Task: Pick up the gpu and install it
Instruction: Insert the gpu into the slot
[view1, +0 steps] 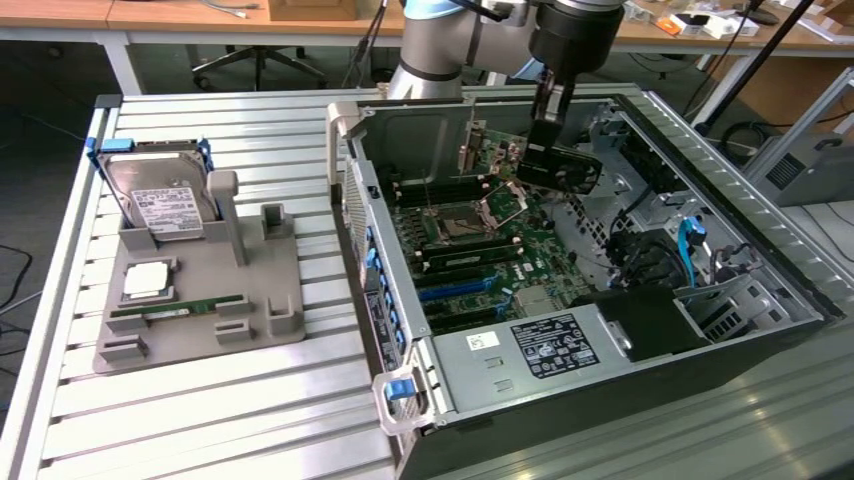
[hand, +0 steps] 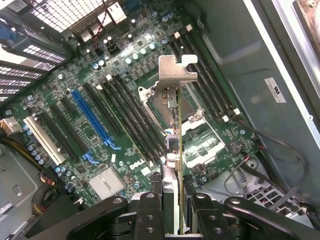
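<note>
My gripper (view1: 549, 120) hangs inside the open computer case (view1: 387, 300), shut on the gpu (view1: 561, 168), a dark card held above the far part of the motherboard (view1: 534, 240). In the wrist view the gpu (hand: 172, 145) runs edge-on away from my gripper (hand: 172, 212), its silver end bracket (hand: 176, 70) at the far end. The black fingers (hand: 149, 212) press on both faces of the card. The card floats above the motherboard (hand: 75, 60), over the CPU socket area and apart from the slots. A long blue slot (hand: 92, 117) lies off to one side.
On the exterior view's left, a grey stand (view1: 260, 300) on the slatted table holds a hard drive in a blue frame (view1: 158, 200), a CPU (view1: 144, 282) and a green RAM stick (view1: 180, 310). The case walls, power supply (view1: 554, 345) and blue cables (view1: 690, 250) hem in the board.
</note>
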